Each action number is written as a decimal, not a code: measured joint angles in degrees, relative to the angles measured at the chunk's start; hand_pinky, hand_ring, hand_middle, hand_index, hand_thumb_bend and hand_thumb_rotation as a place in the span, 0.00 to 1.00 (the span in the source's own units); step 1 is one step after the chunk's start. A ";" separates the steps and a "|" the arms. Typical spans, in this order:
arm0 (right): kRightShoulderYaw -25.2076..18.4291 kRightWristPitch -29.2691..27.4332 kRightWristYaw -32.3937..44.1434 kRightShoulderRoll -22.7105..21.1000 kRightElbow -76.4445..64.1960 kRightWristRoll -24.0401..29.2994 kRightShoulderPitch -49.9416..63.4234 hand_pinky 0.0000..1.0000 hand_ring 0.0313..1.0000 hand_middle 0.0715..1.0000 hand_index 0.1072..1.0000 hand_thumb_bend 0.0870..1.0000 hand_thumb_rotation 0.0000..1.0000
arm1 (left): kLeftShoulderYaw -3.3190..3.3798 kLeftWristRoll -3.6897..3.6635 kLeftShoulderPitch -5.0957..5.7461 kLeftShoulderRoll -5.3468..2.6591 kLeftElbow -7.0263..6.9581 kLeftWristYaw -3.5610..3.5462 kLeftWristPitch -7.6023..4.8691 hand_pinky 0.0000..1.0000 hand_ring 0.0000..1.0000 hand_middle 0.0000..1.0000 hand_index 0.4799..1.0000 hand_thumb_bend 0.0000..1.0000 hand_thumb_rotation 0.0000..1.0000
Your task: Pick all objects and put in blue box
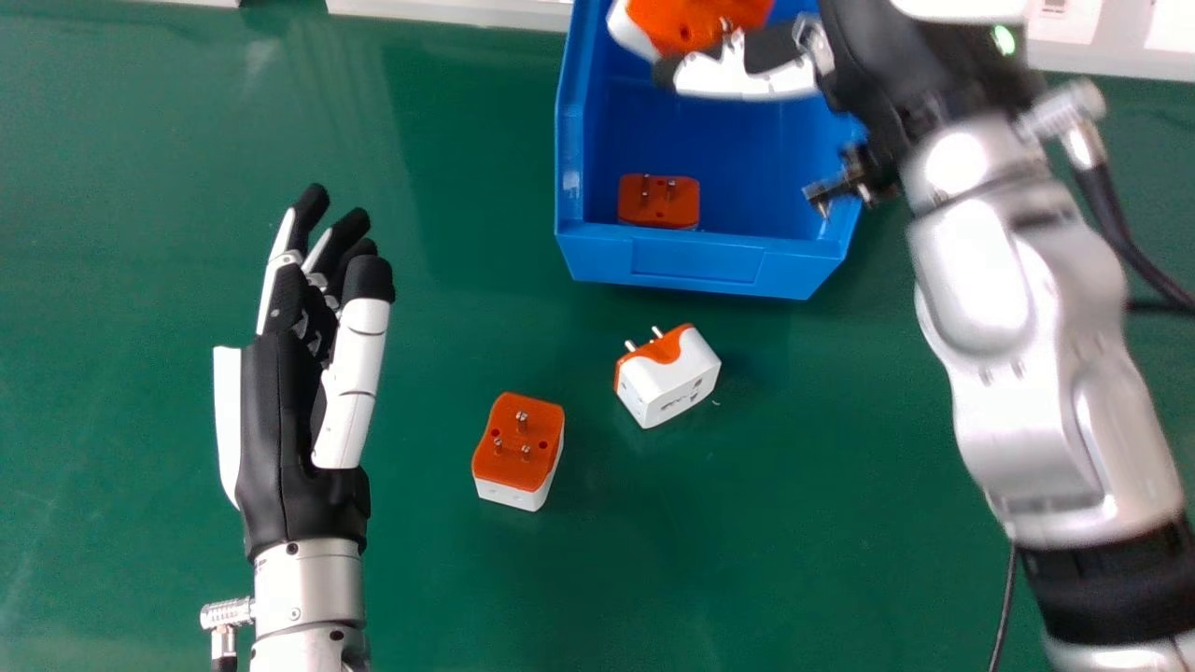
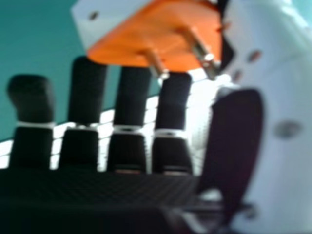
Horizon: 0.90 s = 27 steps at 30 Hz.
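The right hand is up over the blue plastic box. It is pinching a chunky orange and white plastic plug at the tips of its fingers and thumb. The plug is over the far part of the box, up above the box floor. In the right hand view, the orange face of this plug and its shiny metal pins are right by the dark fingertips.

Inside the box there is one more plug, with an orange plastic top. It sits close to the near wall, and its metal pins stick up.

Two more plugs are on the green tabletop, out of the box. One is a white plastic plug with an orange pin side. It is tipped over just in front of the box, and its pins point toward the box. The other is a boxy plug with an orange top and white sides. It is nearer to the robot and more to the left, and its three metal pins point up.

The left hand is at the left of the head view. It is empty, with its fingers stretched out loosely, and it is well apart from the box.
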 measured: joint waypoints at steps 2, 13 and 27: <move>0.91 -1.63 -2.10 -0.40 8.44 0.16 -5.14 0.21 0.35 0.43 0.47 0.46 0.00 | -0.02 0.02 -0.48 0.01 0.59 -0.01 -0.11 0.80 0.87 0.87 0.83 0.76 0.78; 13.35 -10.91 -17.91 -0.57 54.38 -3.98 -24.66 0.20 0.34 0.43 0.47 0.46 0.00 | 0.14 0.01 -0.48 0.53 0.85 -0.19 -0.75 0.80 0.87 0.87 0.83 0.75 0.78; 17.61 -7.96 -16.83 -2.20 64.54 -3.43 -29.94 0.19 0.35 0.43 0.46 0.46 0.00 | 0.14 0.03 -0.56 0.52 1.65 -0.68 -1.96 0.81 0.87 0.87 0.83 0.74 0.78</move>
